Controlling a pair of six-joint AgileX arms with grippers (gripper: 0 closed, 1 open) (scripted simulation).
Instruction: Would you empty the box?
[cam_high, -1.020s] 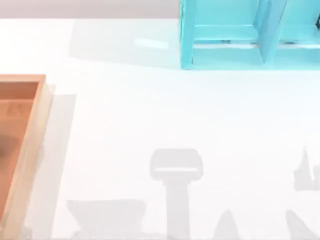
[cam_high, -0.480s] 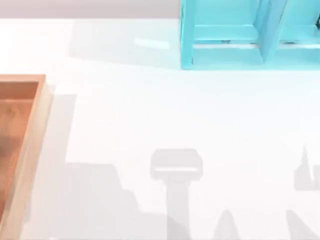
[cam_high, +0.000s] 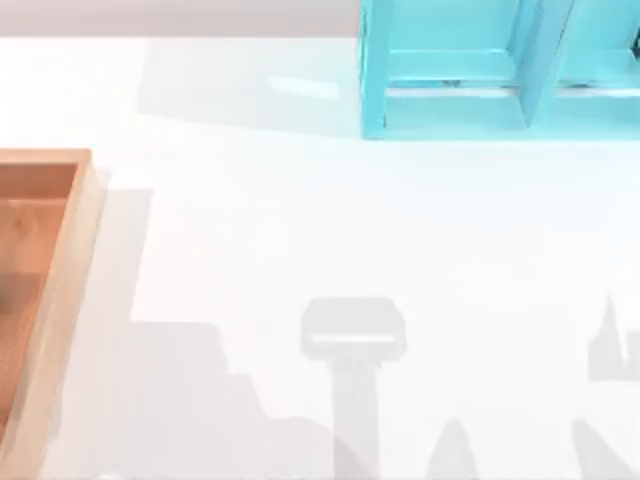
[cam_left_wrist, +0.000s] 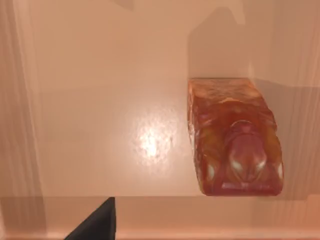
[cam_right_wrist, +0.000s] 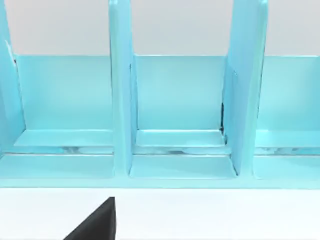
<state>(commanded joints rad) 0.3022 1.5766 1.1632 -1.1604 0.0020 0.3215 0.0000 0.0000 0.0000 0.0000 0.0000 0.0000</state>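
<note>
The box (cam_high: 72, 265) lies at the table's left edge in the top view, with a light tan rim and a reddish-brown floor. The left wrist view looks down onto the box's floor (cam_left_wrist: 100, 100), where a glossy red-orange rectangular packet (cam_left_wrist: 234, 137) lies flat beside a wall. A dark piece of my left gripper (cam_left_wrist: 95, 224) juts in at that picture's edge, apart from the packet. A similar dark piece of my right gripper (cam_right_wrist: 95, 222) shows in the right wrist view, above the white table in front of the shelf.
A turquoise-blue compartmented shelf unit (cam_high: 450, 70) stands at the table's far right, and its open bays (cam_right_wrist: 177, 100) face the right wrist camera. Grey arm shadows (cam_high: 350, 340) fall across the white table's near half.
The grey shadow at the table's lower left has grown and spread toward the box. The box and the shelf have not moved.
</note>
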